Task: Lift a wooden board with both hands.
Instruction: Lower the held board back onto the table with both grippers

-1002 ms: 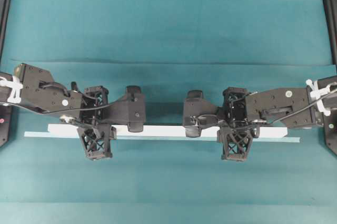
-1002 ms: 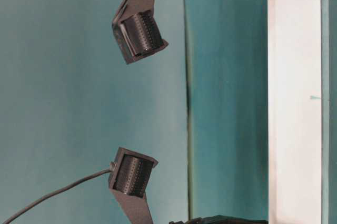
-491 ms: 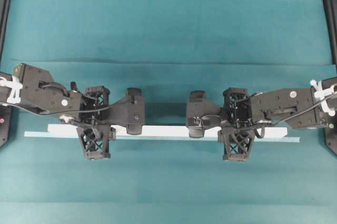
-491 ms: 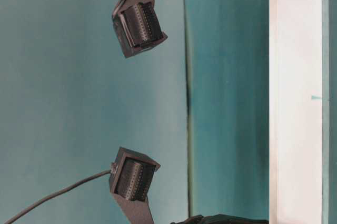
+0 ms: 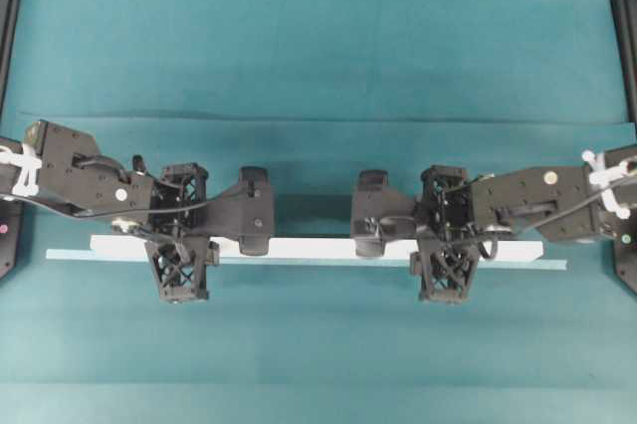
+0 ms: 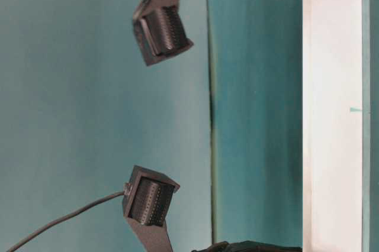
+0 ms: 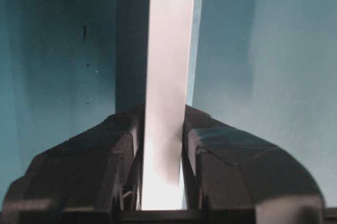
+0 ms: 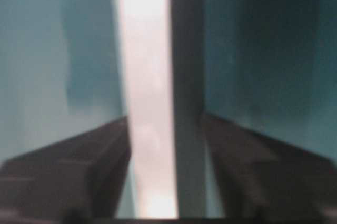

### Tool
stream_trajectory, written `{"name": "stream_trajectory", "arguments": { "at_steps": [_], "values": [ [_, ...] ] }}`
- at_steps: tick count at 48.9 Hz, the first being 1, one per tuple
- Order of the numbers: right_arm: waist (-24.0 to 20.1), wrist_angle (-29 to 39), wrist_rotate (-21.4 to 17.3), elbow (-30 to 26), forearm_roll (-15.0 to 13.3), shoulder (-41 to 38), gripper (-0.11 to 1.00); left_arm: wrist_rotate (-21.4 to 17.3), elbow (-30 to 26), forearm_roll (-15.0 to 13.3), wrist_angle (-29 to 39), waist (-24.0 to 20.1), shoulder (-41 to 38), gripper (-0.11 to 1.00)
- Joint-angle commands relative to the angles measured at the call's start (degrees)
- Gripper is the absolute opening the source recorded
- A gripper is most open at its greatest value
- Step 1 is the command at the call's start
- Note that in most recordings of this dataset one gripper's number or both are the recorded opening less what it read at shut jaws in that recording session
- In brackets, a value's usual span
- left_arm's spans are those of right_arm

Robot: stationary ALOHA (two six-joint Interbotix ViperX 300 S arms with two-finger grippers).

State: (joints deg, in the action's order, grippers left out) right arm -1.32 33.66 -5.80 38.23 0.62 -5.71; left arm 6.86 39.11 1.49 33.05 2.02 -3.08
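Note:
The wooden board (image 5: 309,247) is a long white plank lying left to right across the teal cloth. My left gripper (image 5: 181,243) straddles its left part. In the left wrist view its fingers (image 7: 121,161) lie against both long edges of the board (image 7: 168,50), so the left gripper (image 7: 164,129) is shut on it. My right gripper (image 5: 445,247) straddles the board's right part. The blurred right wrist view shows the right gripper (image 8: 166,129) open, with a dark gap between the board (image 8: 142,50) and the right-hand finger. In the table-level view the board (image 6: 331,145) is a pale band.
A thin pale teal strip (image 5: 70,255) runs under the board and pokes out at both ends. The cloth has a crease (image 5: 318,117) behind the arms. Black posts (image 5: 8,26) (image 5: 625,26) stand at the far corners. Two ribbed black housings (image 6: 163,33) (image 6: 148,202) hang above the table.
The right gripper's jaws have spread away from the board, and its housing has shifted in the table-level view. The left gripper and the board have barely moved.

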Motion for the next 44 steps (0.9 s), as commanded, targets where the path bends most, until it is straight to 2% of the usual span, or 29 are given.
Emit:
{"name": "stream_trajectory", "arguments": {
  "at_steps": [1, 5, 10, 15, 25, 44],
  "values": [
    [0.0, 0.0, -0.7, -0.2, -0.1, -0.1, 0.77, 0.4, -0.3, -0.2, 0.1, -0.1, 0.4, 0.29],
    [0.0, 0.2, -0.7, -0.2, -0.1, -0.1, 0.92, 0.4, -0.2, 0.0, -0.2, -0.1, 0.4, 0.54],
    [0.0, -0.1, -0.6, -0.3, -0.1, 0.0, 0.93, 0.1, -0.3, 0.0, -0.4, 0.0, 0.7, 0.83],
    [0.0, -0.1, -0.7, -0.4, -0.1, 0.0, 0.93, -0.1, -0.4, 0.0, -0.4, 0.0, 0.8, 0.98],
    [0.0, 0.4, -0.9, -1.0, -0.1, 2.5, 0.93, -0.3, -1.0, 0.0, -0.2, 0.1, 3.7, 0.99],
    [1.6, -0.3, -0.9, -0.9, -0.1, 17.1, 0.94, -2.0, 1.0, 0.0, -0.7, 0.0, 20.1, 0.99]
  ]
}}
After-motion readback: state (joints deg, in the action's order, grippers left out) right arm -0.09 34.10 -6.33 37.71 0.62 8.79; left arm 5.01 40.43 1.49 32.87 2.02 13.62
